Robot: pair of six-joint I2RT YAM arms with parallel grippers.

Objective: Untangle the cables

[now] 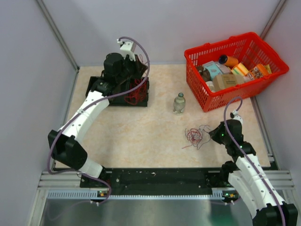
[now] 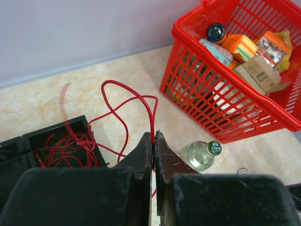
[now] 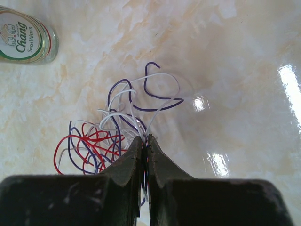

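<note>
The left tool (image 2: 154, 141) is pinching a red cable (image 2: 152, 117) whose far end is trailing into a black tray (image 2: 14, 157); the overhead view is blurring that strand. The right tool (image 3: 145, 143) is clamping white and blue strands of the tangled cables (image 3: 108, 136) lying on the worktop (image 3: 225, 56) near a bottle (image 3: 23, 35), colours only its wrist view is resolving.

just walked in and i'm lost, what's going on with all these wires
Wire untangling is under way. The left end effector is shut on a thin red wire trailing into a black plastic tray. The right end effector is shut on a loose tangle of white, dark blue and red wires lying on the beige marbled table, not yet separated.
</note>
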